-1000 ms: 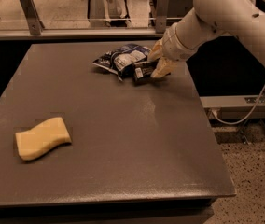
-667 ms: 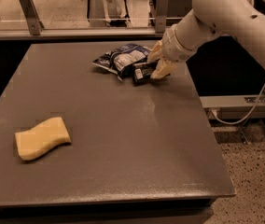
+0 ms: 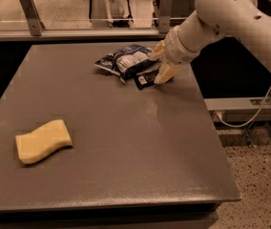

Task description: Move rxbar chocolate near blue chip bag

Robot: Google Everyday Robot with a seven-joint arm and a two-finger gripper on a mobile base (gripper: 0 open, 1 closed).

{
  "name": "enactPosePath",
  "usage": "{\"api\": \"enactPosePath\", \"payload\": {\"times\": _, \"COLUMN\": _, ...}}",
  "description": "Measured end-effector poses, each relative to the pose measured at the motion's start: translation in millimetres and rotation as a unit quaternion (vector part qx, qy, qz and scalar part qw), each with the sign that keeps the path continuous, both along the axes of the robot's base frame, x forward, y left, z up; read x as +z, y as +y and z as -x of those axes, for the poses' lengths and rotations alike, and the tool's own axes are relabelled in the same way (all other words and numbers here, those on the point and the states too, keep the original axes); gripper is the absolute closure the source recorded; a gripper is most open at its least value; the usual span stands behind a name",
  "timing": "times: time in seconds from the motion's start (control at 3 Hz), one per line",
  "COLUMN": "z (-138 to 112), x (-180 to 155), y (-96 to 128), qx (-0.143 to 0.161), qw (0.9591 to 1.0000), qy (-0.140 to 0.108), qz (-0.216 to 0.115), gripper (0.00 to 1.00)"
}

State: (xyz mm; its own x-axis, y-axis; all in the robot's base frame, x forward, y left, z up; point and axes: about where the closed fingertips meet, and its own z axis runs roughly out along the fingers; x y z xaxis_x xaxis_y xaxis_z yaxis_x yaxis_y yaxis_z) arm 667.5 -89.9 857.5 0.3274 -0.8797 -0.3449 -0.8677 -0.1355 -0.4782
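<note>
Blue chip bag (image 3: 126,60) lies at the far side of the desk (image 3: 126,147), crumpled, white patch up.

Rxbar chocolate (image 3: 144,80) lies flat on the desk against the bag's near-right edge, touching it or just tucked under it; you cannot tell which.

Hand (image 3: 155,69) is low at the right end of the bag. Its two fingers stand apart: one tip rests at the bar's right end, the other sits higher, by the bag's right edge. Whether either tip presses on the wrapper cannot be read from here.

Yellow sponge (image 3: 44,140) is well apart from the bag, toward the near left. It plays no part.

Step in hand, as you would judge it: placement. The bar is already right beside the bag, so the goal looks met or all but met.

Next move calls for a clean exit. Lift the hand straight up and away from the bag, fingers kept wide, so nothing snags the wrapper. Watch the lower tip: a sideways pull could drag the bar off, or nudge the light bag along.
</note>
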Motion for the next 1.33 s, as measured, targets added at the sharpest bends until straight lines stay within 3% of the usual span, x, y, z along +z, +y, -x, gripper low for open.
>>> {"api": "enactPosePath", "payload": {"times": 0.33, "z": 1, "x": 1, "y": 1, "qx": 0.009, "qw": 0.9999, "qy": 0.013, "qz": 0.001, "gripper": 0.0}}
{"api": "enactPosePath", "payload": {"times": 0.67, "z": 4, "x": 31, "y": -10, "qx": -0.007, "qw": 0.9998, "qy": 0.015, "qz": -0.01, "gripper": 0.0}}
{"api": "enactPosePath", "payload": {"times": 1.0, "z": 8, "x": 63, "y": -43, "qx": -0.054, "qw": 0.9982, "qy": 0.015, "qz": -0.018, "gripper": 0.0}}
{"api": "enactPosePath", "payload": {"times": 1.33, "z": 8, "x": 67, "y": -46, "qx": -0.062, "qw": 0.9978, "qy": 0.016, "qz": -0.02, "gripper": 0.0}}
